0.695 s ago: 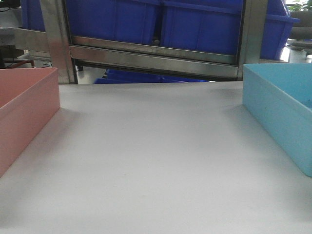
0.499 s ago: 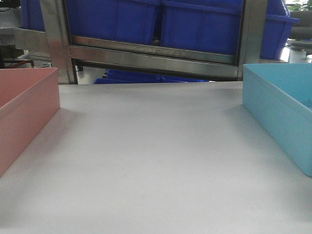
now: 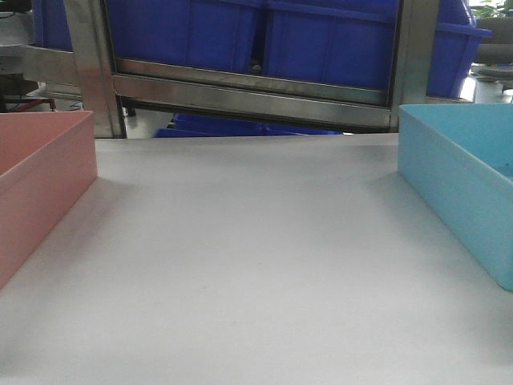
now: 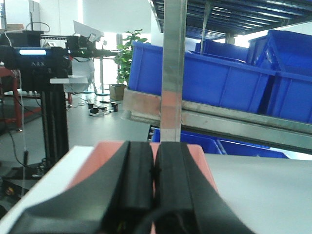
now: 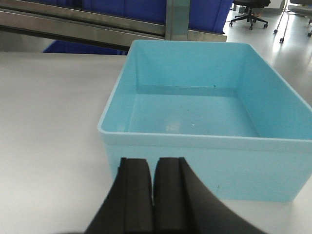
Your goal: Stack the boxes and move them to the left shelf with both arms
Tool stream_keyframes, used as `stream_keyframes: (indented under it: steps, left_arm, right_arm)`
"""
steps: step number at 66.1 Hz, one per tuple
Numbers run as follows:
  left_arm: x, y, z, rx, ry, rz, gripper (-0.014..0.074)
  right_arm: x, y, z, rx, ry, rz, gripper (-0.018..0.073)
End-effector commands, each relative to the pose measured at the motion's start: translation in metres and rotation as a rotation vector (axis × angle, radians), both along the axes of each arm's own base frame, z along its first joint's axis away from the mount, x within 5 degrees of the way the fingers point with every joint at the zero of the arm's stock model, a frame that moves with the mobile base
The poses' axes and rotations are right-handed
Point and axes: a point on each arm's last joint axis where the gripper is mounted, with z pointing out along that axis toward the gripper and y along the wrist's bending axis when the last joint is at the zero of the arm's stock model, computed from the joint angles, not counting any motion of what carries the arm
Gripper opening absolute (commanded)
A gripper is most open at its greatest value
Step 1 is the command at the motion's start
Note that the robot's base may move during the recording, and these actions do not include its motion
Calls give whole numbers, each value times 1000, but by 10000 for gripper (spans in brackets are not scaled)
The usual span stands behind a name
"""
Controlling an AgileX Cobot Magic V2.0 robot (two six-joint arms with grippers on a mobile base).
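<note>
A salmon pink box (image 3: 40, 180) stands at the table's left edge and a light blue box (image 3: 457, 180) at its right edge, both open-topped and upright. In the left wrist view my left gripper (image 4: 154, 148) is shut with nothing in it, hovering over the near part of the pink box (image 4: 200, 158). The right wrist view has my right gripper (image 5: 154, 165) shut and empty, just before the near wall of the empty light blue box (image 5: 195, 114). Neither gripper appears in the front view. The left shelf is out of view.
A grey table (image 3: 248, 257) spreads between the two boxes. Behind it rises a steel rack (image 3: 248, 92) loaded with dark blue bins (image 3: 321, 40), with more dark blue bins (image 3: 216, 126) underneath. A steel post (image 4: 174, 73) of that rack rises beyond the pink box.
</note>
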Motion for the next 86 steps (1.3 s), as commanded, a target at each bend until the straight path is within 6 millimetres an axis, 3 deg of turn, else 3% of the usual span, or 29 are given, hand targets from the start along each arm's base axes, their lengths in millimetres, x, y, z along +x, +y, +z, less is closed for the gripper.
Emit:
stream_keyframes:
  steps: [1,11,22,38,48,63,74,86]
  left_arm:
    - [-4,0,55,60,-72,13,-8]
    - [10,4,122,72,46,55,5]
    - [48,9,163,50,262,88,129]
    - [112,16,185,41,587,139,422]
    - [154,22,193,99,808,187,499]
    - [225,53,183,93,999,186,504]
    - [267,99,141,-41,1109,62,504]
    - [302,124,92,-44,1177,0,503]
  right_arm:
    - [-2,-1,15,-7,-129,-12,56]
    - [-2,-1,15,-7,-129,-12,56]
    - [-2,-1,15,-7,-129,-12,56]
    - [-2,-1,15,-7,-129,-12,56]
    - [-2,-1,15,-7,-129,-12,56]
    - [-2,-1,15,-7,-129,-12,56]
    - [-2,-1,15,-7,-129,-12,56]
    - [-2,-1,15,-7,-129,-12,56]
